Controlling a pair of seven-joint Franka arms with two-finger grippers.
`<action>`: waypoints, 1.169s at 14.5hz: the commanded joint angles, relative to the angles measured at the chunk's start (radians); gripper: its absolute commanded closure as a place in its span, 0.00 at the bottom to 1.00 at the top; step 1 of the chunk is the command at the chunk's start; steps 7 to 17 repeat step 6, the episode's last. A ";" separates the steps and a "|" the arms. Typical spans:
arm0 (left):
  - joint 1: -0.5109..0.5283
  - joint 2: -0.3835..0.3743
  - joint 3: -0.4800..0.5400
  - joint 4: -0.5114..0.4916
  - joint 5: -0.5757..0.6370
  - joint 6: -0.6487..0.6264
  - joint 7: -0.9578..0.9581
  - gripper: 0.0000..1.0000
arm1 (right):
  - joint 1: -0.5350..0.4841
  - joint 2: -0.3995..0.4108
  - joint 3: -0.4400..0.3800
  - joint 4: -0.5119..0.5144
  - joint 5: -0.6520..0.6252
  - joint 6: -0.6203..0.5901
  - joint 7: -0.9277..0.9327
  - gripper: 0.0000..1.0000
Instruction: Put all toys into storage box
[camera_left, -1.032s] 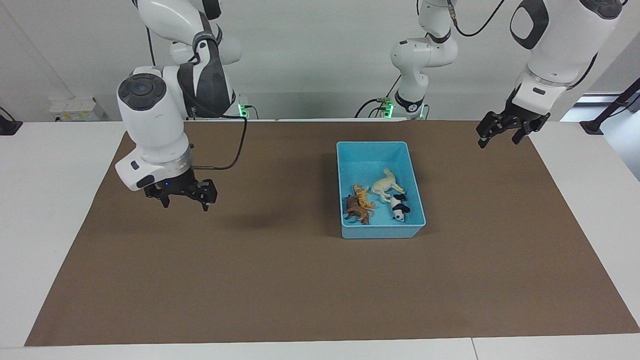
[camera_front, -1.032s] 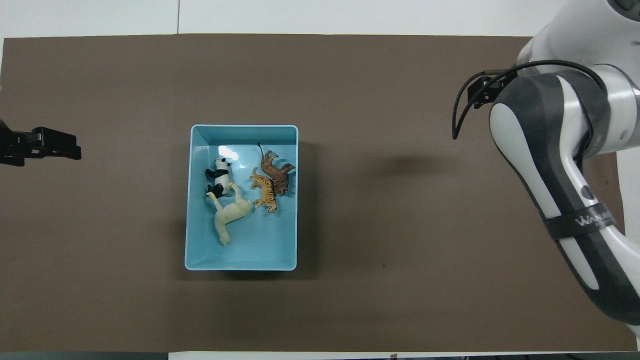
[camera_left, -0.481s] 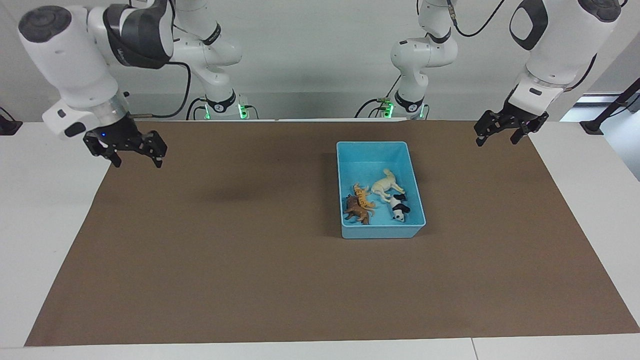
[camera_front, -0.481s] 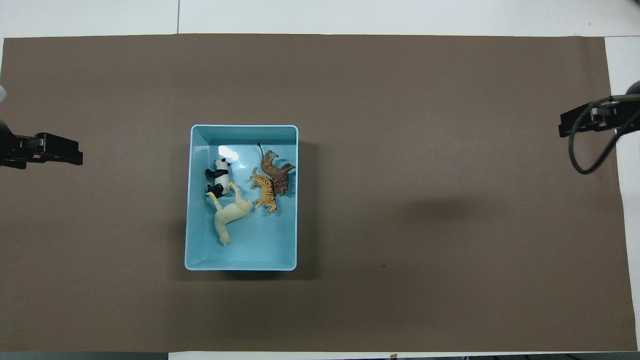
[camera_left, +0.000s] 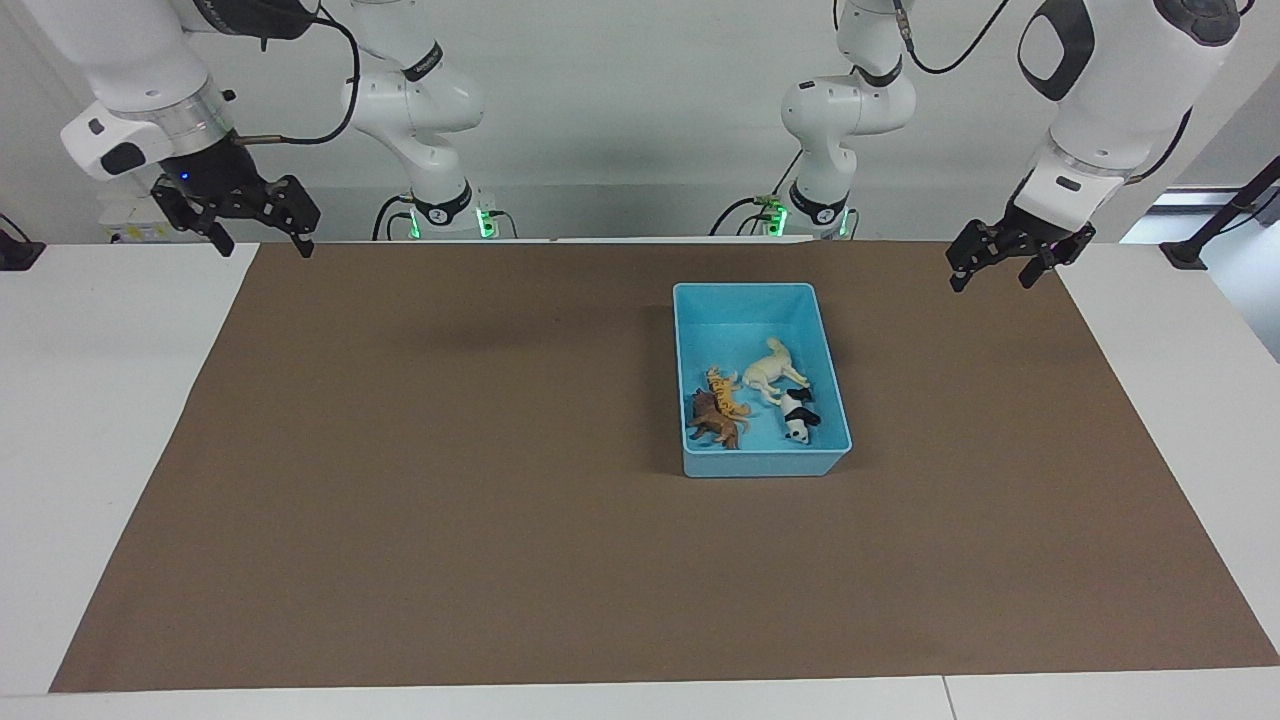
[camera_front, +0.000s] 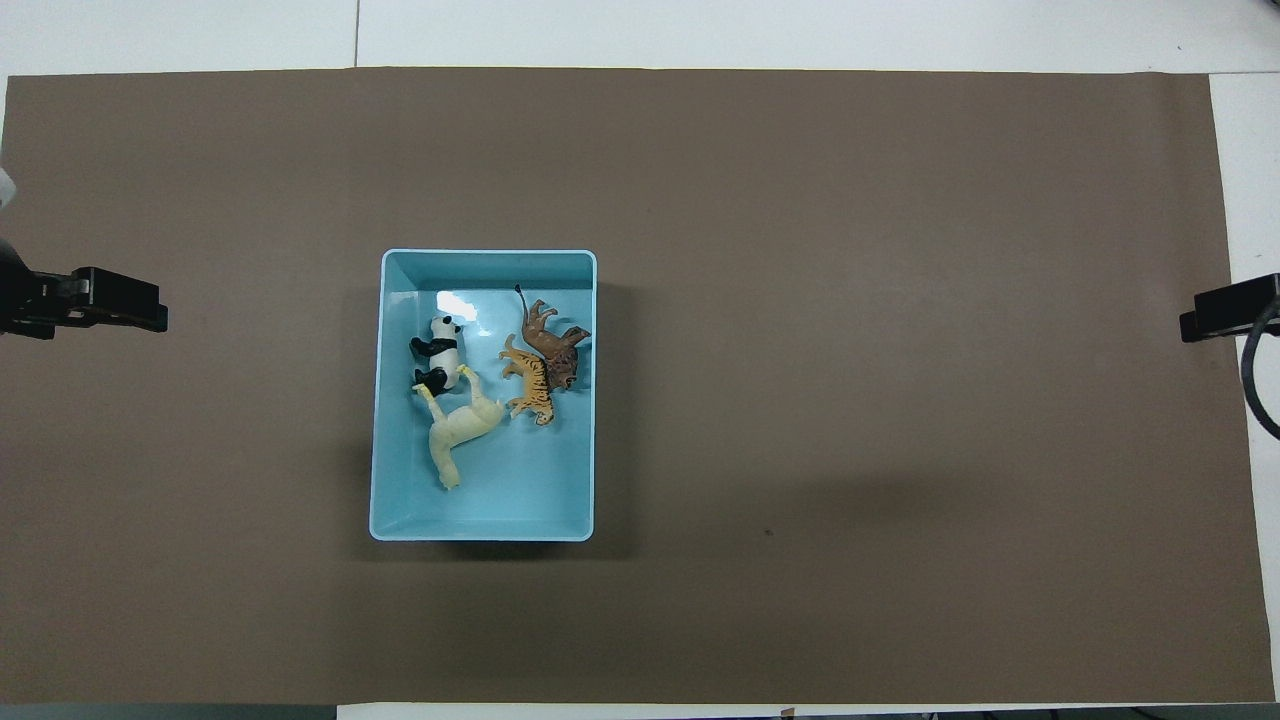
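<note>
The light blue storage box (camera_left: 745, 301) (camera_front: 488, 510) stands on the brown mat. In it lie the orange striped tiger (camera_left: 727, 391) (camera_front: 529, 384), the cream-white horse (camera_left: 768, 370) (camera_front: 458, 428), the brown animal (camera_left: 712, 421) (camera_front: 551, 336) and the black-and-white panda (camera_left: 797, 414) (camera_front: 437, 350). My right gripper (camera_left: 264, 231) (camera_front: 1228, 308) is open and empty, raised over the mat's edge at the right arm's end. My left gripper (camera_left: 991, 271) (camera_front: 120, 303) is open and empty, raised over the mat's edge at the left arm's end.
The brown mat (camera_left: 450, 480) (camera_front: 850, 400) covers most of the white table (camera_left: 90, 380). A black cable (camera_front: 1258, 385) hangs by the right gripper.
My right arm has lifted and swung away from over the mat to the right arm's end of the table. The left gripper and the toys have barely moved.
</note>
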 joint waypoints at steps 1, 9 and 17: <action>-0.025 -0.009 0.011 -0.005 -0.015 0.000 0.011 0.00 | -0.030 -0.004 0.010 -0.010 0.017 0.041 -0.022 0.00; -0.008 -0.012 0.014 -0.005 -0.014 -0.011 0.005 0.00 | -0.021 -0.007 0.011 -0.015 0.022 0.044 -0.016 0.00; -0.008 -0.012 0.014 -0.005 -0.014 -0.011 0.005 0.00 | -0.021 -0.007 0.011 -0.015 0.022 0.044 -0.016 0.00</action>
